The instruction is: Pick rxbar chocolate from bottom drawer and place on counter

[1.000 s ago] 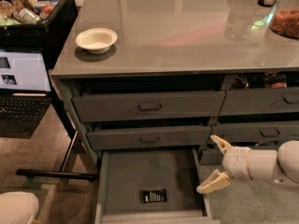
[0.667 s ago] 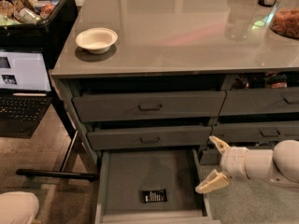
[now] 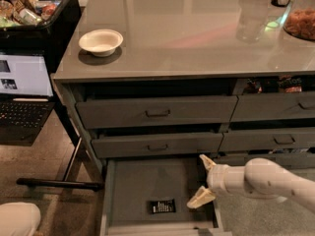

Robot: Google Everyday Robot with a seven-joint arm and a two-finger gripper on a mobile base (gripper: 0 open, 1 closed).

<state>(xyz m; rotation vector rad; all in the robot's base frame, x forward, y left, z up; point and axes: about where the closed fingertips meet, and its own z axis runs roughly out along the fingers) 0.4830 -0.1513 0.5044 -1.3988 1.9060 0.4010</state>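
The rxbar chocolate (image 3: 163,206) is a small black bar with white lettering, lying flat on the floor of the open bottom drawer (image 3: 142,186), near its front edge. My gripper (image 3: 203,182) is open and empty, over the drawer's right side, with one cream finger (image 3: 206,162) up and one (image 3: 199,198) down. It is to the right of the bar and apart from it. The white arm comes in from the right. The glossy grey counter (image 3: 187,38) spreads above the drawers.
A white bowl (image 3: 101,42) sits on the counter's left part. A clear cup (image 3: 252,16) and a jar of snacks (image 3: 300,18) stand at the back right. A black bin of packets (image 3: 29,9) and a laptop (image 3: 22,90) are at the left. Handled drawers (image 3: 157,113) sit above.
My gripper has shifted slightly left, further over the open drawer and nearer the bar. The bar and the drawer have not moved.
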